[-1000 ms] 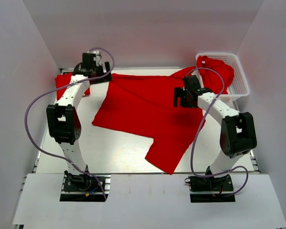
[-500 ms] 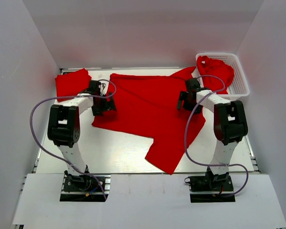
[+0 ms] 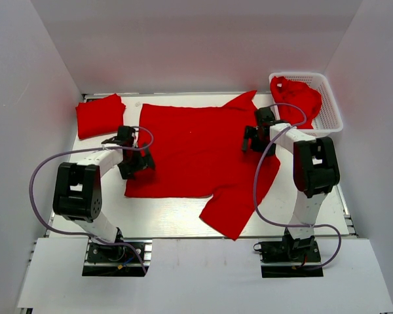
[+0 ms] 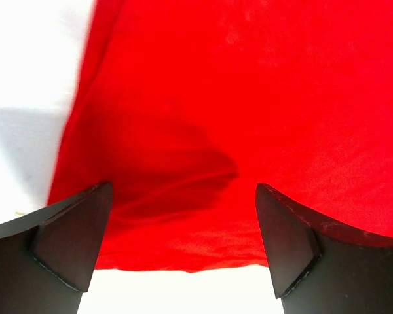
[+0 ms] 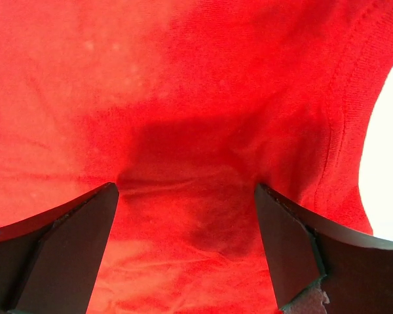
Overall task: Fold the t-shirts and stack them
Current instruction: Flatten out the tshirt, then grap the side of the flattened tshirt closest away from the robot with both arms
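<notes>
We see one shirt (image 3: 196, 147) spread flat over the middle of the counter (image 3: 164, 216), one sleeve pointing to the far edge and the other reaching toward the near edge. A second, folded shirt (image 3: 99, 115) lies at the far left corner, just apart from the spread one. A third, crumpled shirt (image 3: 298, 97) sits in the basket (image 3: 332, 108) at the far right corner. The left gripper (image 4: 183, 190) hangs low over the spread shirt's left border, near its near-left corner, with jaws wide apart and nothing between them; a shallow crease shows in the cloth below. The right gripper (image 5: 187, 190) is low over the right part of the same shirt, also spread wide and empty, above a wrinkled dip and beside a stitched edge. We cannot tell whether either gripper's fingertips touch the cloth.
</notes>
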Controlling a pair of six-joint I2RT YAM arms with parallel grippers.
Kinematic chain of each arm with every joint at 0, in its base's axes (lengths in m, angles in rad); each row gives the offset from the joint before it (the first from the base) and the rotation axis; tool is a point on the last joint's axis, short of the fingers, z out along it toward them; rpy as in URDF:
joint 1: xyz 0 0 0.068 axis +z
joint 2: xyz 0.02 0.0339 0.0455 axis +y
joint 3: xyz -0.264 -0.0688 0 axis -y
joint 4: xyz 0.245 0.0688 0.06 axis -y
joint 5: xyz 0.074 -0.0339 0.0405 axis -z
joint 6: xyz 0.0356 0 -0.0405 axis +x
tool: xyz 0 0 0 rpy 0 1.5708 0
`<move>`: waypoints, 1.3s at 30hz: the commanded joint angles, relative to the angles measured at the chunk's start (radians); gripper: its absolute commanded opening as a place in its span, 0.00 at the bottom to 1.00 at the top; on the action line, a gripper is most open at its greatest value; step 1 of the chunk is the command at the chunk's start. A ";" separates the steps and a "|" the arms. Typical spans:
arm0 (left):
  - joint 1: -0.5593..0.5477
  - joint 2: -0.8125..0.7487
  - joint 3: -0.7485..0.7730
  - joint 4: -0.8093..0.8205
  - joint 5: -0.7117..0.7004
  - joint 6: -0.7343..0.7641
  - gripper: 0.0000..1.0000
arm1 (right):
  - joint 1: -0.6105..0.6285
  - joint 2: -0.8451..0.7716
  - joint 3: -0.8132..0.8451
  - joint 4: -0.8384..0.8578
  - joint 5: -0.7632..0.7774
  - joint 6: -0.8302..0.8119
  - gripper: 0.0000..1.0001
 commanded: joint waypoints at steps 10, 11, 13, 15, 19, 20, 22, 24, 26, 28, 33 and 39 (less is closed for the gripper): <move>0.018 -0.136 0.192 -0.416 -0.216 -0.180 1.00 | 0.040 -0.372 -0.072 -0.111 0.079 -0.086 0.90; 0.018 -0.155 0.159 -0.431 -0.207 -0.221 1.00 | 0.061 -0.397 -0.121 -0.123 0.077 -0.104 0.90; 0.018 -0.221 0.032 -0.442 -0.193 -0.266 1.00 | 0.102 -0.510 -0.172 -0.135 0.056 -0.146 0.90; 0.027 -0.267 -0.042 -0.442 -0.170 -0.326 1.00 | 0.187 -0.594 -0.272 -0.128 -0.004 -0.197 0.90; 0.036 -0.380 -0.176 -0.429 -0.176 -0.395 1.00 | 0.323 -0.716 -0.359 -0.175 -0.075 -0.217 0.90; 0.047 -0.411 -0.185 -0.429 -0.216 -0.421 1.00 | 0.389 -0.724 -0.385 -0.181 -0.075 -0.221 0.90; 0.047 -0.434 -0.185 -0.429 -0.250 -0.421 1.00 | 0.438 -0.722 -0.418 -0.197 -0.082 -0.218 0.90; 0.056 -0.452 -0.176 -0.407 -0.303 -0.441 1.00 | 0.483 -0.722 -0.438 -0.192 -0.072 -0.206 0.90; 0.056 -0.463 -0.187 -0.354 -0.346 -0.450 1.00 | 0.518 -0.727 -0.455 -0.174 -0.056 -0.203 0.90; 0.065 -0.439 -0.187 -0.314 -0.346 -0.450 0.98 | 0.541 -0.736 -0.464 -0.154 -0.052 -0.177 0.90; 0.074 -0.368 -0.199 -0.290 -0.334 -0.441 0.86 | 0.593 -0.748 -0.499 -0.112 -0.072 -0.114 0.90; 0.074 -0.356 -0.294 -0.174 -0.311 -0.441 0.71 | 0.641 -0.725 -0.522 -0.108 -0.069 -0.065 0.90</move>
